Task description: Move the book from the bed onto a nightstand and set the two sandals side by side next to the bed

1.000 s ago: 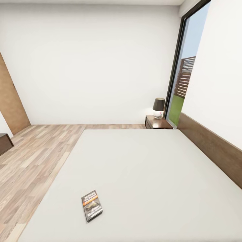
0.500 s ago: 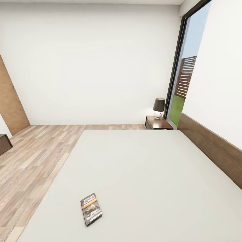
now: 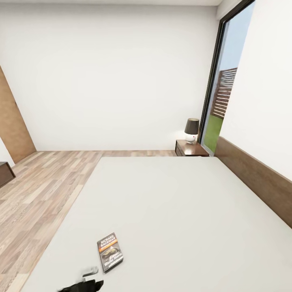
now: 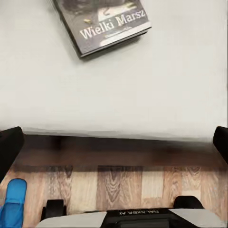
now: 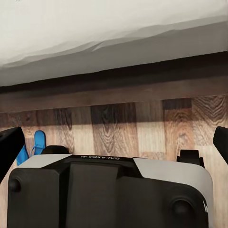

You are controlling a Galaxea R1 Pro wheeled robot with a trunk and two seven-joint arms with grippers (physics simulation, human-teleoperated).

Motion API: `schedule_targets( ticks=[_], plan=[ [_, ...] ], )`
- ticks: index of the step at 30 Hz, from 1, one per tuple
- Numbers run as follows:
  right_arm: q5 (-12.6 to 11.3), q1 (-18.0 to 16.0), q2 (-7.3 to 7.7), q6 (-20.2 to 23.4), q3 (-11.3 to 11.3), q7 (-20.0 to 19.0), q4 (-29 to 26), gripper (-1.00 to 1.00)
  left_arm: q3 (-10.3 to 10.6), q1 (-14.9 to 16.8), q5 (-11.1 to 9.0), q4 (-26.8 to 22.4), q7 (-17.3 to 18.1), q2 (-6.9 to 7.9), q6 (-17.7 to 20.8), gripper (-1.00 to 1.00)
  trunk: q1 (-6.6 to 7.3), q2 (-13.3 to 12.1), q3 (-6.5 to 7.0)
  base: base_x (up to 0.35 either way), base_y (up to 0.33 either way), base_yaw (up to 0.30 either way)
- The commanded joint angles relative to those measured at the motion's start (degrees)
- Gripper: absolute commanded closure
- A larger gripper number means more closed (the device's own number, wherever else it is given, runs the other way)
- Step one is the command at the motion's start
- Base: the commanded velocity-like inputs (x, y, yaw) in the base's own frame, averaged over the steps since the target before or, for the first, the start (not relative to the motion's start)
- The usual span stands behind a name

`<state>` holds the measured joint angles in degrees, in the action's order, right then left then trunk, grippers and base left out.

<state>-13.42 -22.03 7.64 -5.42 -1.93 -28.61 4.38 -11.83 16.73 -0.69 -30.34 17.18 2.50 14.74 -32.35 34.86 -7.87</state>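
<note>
On bed [image 3: 174, 211], near its foot edge: book [image 3: 110, 251] flat on off-white mattress, cover up, orange band and white lettering visible. Left gripper [image 3: 83, 284] just short of book, toward bed's near long side, not touching; left wrist view has book [image 4: 102, 21] beyond fingertips [image 4: 9, 147], title "Wielki Marsz" readable, jaws spread wide. Right wrist view: right gripper [image 5: 114, 142] off near long side of bed, aimed at wood-plank floor [image 5: 142, 128] below dark bed frame, jaws spread, gripping nothing. Blue sandal [image 4: 12, 204] on floor beside bed frame; right wrist view also catches a blue sandal [image 5: 32, 146] on floor near frame. Nightstand [image 3: 190, 148] with lamp [image 3: 191, 129] beside bed's headboard [image 3: 255, 178], next to window [image 3: 225, 89].
</note>
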Motion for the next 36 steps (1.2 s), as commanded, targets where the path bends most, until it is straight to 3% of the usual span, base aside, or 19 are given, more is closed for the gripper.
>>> schedule_targets(
  ticks=[1,2,5,7,10,14,16,17,19,21,23,26,36],
  plan=[
    [-0.44,-0.12,0.00,-0.38,-0.22,-0.30,0.28,-1.00,-0.38,0.06,-0.65,-5.08,0.44,-0.04,4.00,-1.00,-0.02,0.09,-0.11,0.000,0.000,0.000],
    [-0.45,-0.12,0.00,-0.38,-0.21,-0.30,0.28,-1.00,-0.40,0.08,-1.10,-7.51,0.46,-0.04,5.55,-1.00,-0.02,0.09,-0.11,0.000,0.000,0.000],
    [-0.46,-0.12,0.00,-0.38,-0.19,-0.30,0.28,-1.00,-0.45,0.79,-4.47,-21.27,0.35,-0.01,13.97,-1.00,-0.02,0.09,-0.11,0.000,0.000,0.000],
    [-0.46,-0.12,0.00,-0.40,-0.20,-0.30,0.28,-1.00,-0.46,2.10,-5.84,-26.26,0.26,0.02,18.01,-1.00,-0.02,0.09,-0.11,0.000,0.000,0.000],
    [-0.46,-0.12,0.00,-0.38,-0.19,-0.30,0.28,-1.00,-0.95,5.38,-6.96,-30.51,0.18,0.21,22.73,-1.00,-0.02,0.09,-0.11,0.000,0.000,0.000],
    [-0.46,-0.12,0.00,-0.38,-0.18,-0.30,0.28,-1.00,-5.70,11.23,-7.46,-32.01,-1.98,0.99,24.82,-1.00,-0.02,0.09,-0.11,0.000,0.000,0.000],
    [-0.46,-0.12,0.00,-0.38,-0.18,-0.30,0.28,-1.00,-8.34,13.71,-7.63,-32.04,-5.04,1.13,25.13,-1.00,-0.02,0.09,-0.11,0.000,0.000,0.000],
    [-0.47,-0.12,0.00,-0.38,-0.18,-0.30,0.28,-1.00,-11.22,16.04,-7.78,-31.43,-8.92,1.23,25.27,-1.00,-0.02,0.09,-0.11,0.000,0.000,0.000],
    [-0.47,-0.12,0.00,-0.38,-0.18,-0.30,0.28,-1.00,-16.33,19.54,-8.49,-27.54,-14.88,1.41,25.17,-1.00,-0.02,0.09,-0.11,0.000,0.000,0.000],
    [-0.47,-0.12,0.00,-0.39,-0.18,-0.30,0.28,-1.00,-18.84,21.51,-9.51,-22.80,-17.48,1.54,24.48,-1.00,-0.02,0.09,-0.11,0.000,0.000,0.000],
    [-0.47,-0.12,0.00,-0.39,-0.18,-0.30,0.28,-1.00,-19.67,22.24,-10.06,-19.56,-18.42,1.57,23.01,-1.00,-0.02,0.09,-0.11,0.000,0.000,0.000],
    [-0.47,-0.12,0.00,-0.38,-0.18,-0.30,0.28,-1.00,-20.35,22.87,-10.53,-11.86,-19.79,1.46,17.18,-1.00,-0.02,0.09,-0.11,0.000,0.000,0.000],
    [-0.47,-0.12,0.00,-0.38,-0.21,-0.37,0.28,-1.00,-20.33,22.99,-10.56,-8.07,-19.60,0.84,14.90,-1.00,-0.02,0.09,-0.11,0.000,0.000,0.000]
  ],
)
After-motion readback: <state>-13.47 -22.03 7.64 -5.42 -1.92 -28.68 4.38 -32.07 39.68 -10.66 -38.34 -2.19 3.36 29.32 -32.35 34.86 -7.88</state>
